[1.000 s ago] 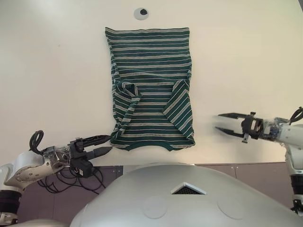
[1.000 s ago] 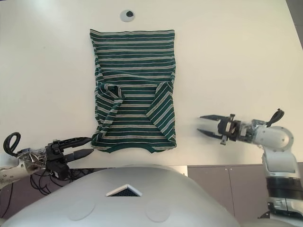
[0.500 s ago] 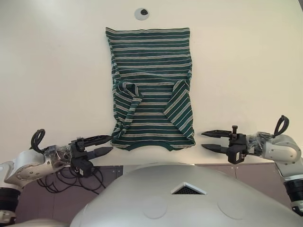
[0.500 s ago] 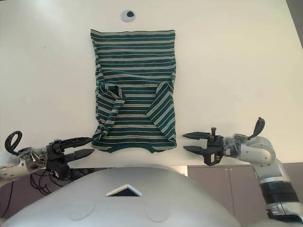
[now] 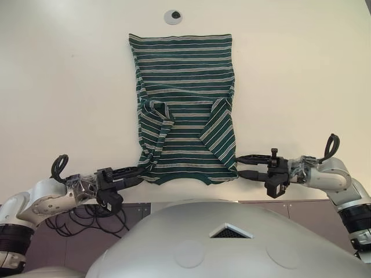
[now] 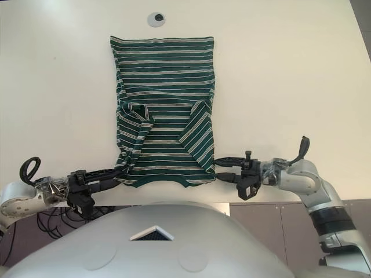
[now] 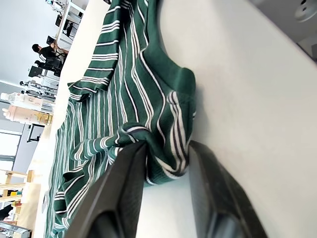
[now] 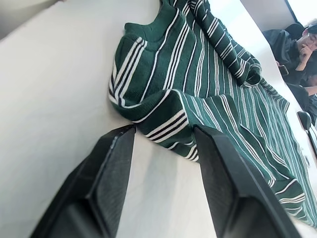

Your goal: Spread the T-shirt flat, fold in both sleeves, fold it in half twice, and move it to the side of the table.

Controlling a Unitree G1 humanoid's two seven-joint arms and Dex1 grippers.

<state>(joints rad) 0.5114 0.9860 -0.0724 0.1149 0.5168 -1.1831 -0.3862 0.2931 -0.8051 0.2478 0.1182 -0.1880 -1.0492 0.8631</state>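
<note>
At lower left, the left gripper (image 5: 136, 172) is set with fingers narrowly parted around a near corner of the shirt (image 5: 185, 87), laid flat mid-frame (sleeves folded in). At lower right, the right gripper (image 5: 239, 165) is matched, presumably for halving.

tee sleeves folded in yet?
Folded in. The left sleeve and right sleeve lie as diagonal flaps on the T-shirt. Halving fold not yet done.
</note>
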